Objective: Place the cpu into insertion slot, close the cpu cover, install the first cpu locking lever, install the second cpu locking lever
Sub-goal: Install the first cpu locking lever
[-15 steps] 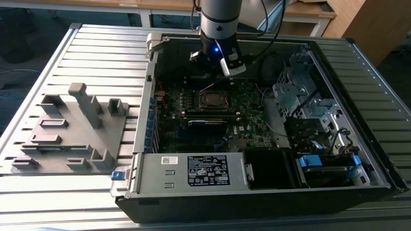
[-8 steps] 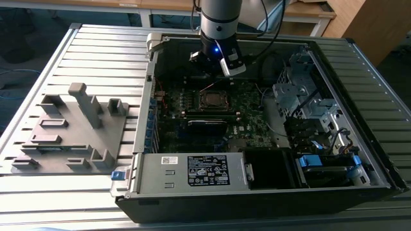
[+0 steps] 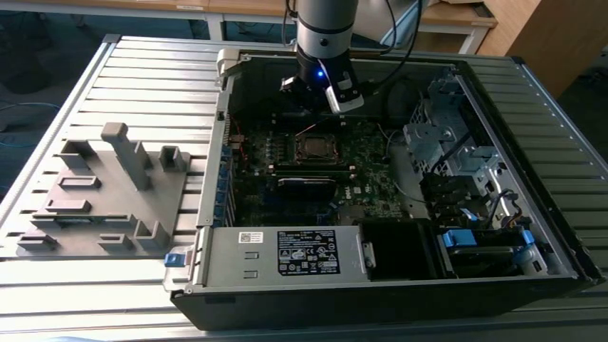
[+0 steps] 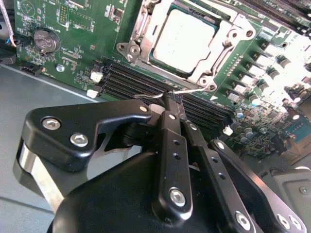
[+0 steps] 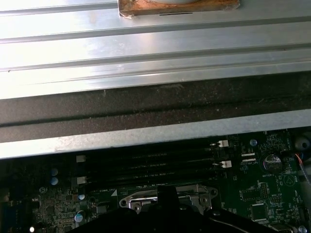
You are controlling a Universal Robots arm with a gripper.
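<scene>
we see the dull silver-grey cpu [image 4: 184, 41] seated flat in the insertion slot [image 3: 297, 148], with the shiny metal cpu cover [image 4: 165, 69] lying down, framing its edges.

Tally was: 1 cpu [image 4: 182, 39], 1 cpu cover [image 4: 224, 46], 1 gripper [image 4: 172, 102], 4 mem slots [image 4: 146, 85], 1 coin batt [image 4: 44, 40], 1 PC case [image 3: 380, 313], 1 grey jig [image 3: 95, 206].

A lab/workshop is indicated: opened PC case [image 3: 380, 303] is laid on slotted alu. counter [image 3: 142, 78], w/ grey jig plate [image 3: 100, 231] beside.
</scene>
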